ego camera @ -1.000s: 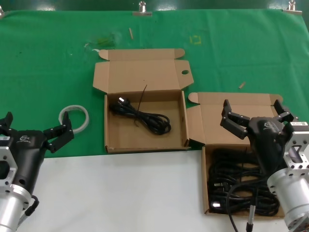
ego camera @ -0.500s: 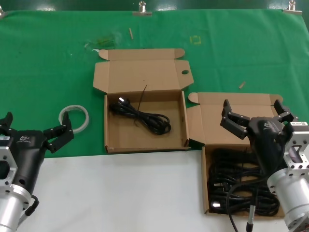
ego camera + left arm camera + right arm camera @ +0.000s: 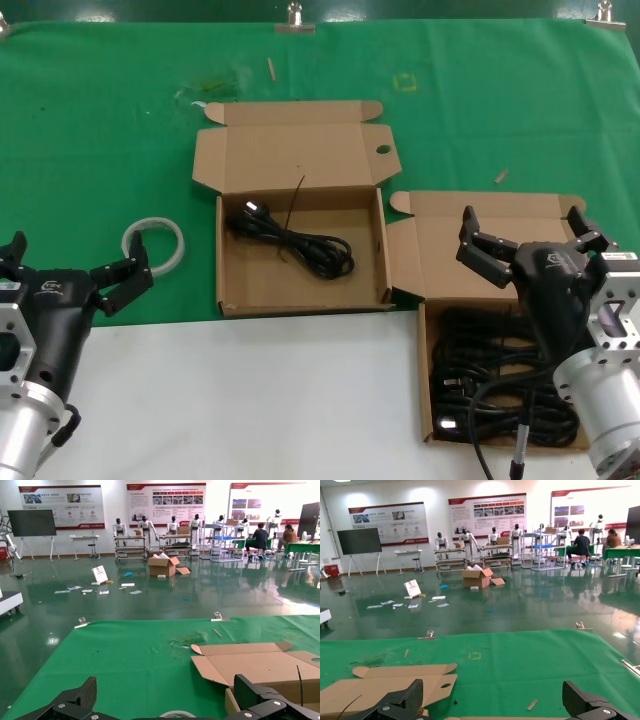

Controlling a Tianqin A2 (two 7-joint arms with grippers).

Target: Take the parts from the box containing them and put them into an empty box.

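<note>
The box with the speck on its lid (image 3: 330, 155) lies open mid-table and holds one black power cord (image 3: 295, 240). It also shows in the left wrist view (image 3: 265, 666) and the right wrist view (image 3: 380, 686). The plain-lidded box (image 3: 440, 250) lies open at the right, filled with several black cords (image 3: 500, 385). My right gripper (image 3: 522, 225) is open and empty, hovering over that box's lid and back edge; its fingers (image 3: 402, 699) stand wide apart. My left gripper (image 3: 75, 262) is open and empty at the lower left, near the white ring.
A white ring (image 3: 155, 243) lies on the green cloth left of the speck-lid box, also in the left wrist view (image 3: 175, 714). Bare white tabletop (image 3: 250, 400) runs along the front. Small scraps (image 3: 501, 176) lie on the cloth; clips (image 3: 294, 18) hold its far edge.
</note>
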